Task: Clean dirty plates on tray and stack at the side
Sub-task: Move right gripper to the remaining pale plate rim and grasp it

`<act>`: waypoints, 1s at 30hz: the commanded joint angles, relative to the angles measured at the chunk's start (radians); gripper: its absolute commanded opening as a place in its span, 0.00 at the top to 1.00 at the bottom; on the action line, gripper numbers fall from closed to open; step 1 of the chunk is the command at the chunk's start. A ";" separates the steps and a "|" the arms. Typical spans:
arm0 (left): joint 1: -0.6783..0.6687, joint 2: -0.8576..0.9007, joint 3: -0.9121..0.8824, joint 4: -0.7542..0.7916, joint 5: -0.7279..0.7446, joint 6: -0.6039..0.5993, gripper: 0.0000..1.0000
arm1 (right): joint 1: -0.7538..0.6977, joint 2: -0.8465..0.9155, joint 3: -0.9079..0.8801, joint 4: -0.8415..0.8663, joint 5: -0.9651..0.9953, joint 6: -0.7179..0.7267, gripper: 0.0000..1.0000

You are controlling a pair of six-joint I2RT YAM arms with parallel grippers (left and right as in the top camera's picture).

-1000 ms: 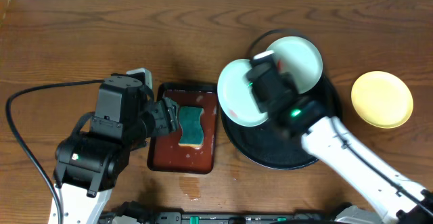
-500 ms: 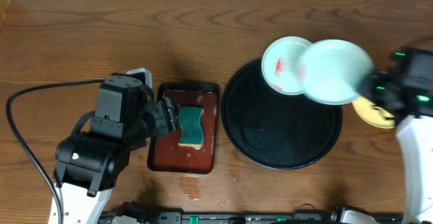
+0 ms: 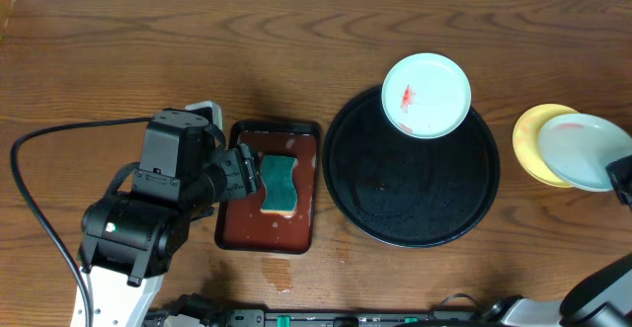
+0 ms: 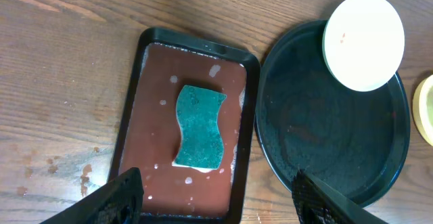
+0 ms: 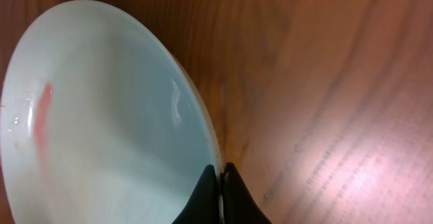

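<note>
Wood-grain tabletop all round, dark brown and a bit glossy. Closest in, the left gripper (image 4: 216, 180) hangs with its fingers spread wide, holding nothing, over a small rectangular reddish-brown tray (image 4: 152, 116) that's wet and foamy, with a wavy green sponge (image 4: 199, 126) lying flat in it. Off to the right, the right gripper (image 5: 220, 176) is pinched tight on the rim of a pale mint plate (image 5: 101, 116). It sits on or just above the yellow plate (image 3: 528, 147), beside the big black tray (image 3: 415, 199); can't tell if it's fully set down. That held plate shows a faint red streak inside. Farther back, the other mint plate (image 3: 426, 95) lies at the black tray's far rim, overhanging it a little, red smear near the middle. My guess on handling: these are light, rigid, smooth shallow dishes, probably slick when wet and chippable if dropped. So the thin raised rim looks like the only real place to grab, one finger over and one under.
</note>
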 commanded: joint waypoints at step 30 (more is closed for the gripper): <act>0.003 0.004 0.022 -0.008 -0.013 0.013 0.28 | 0.804 0.149 0.001 0.200 0.002 -0.277 0.48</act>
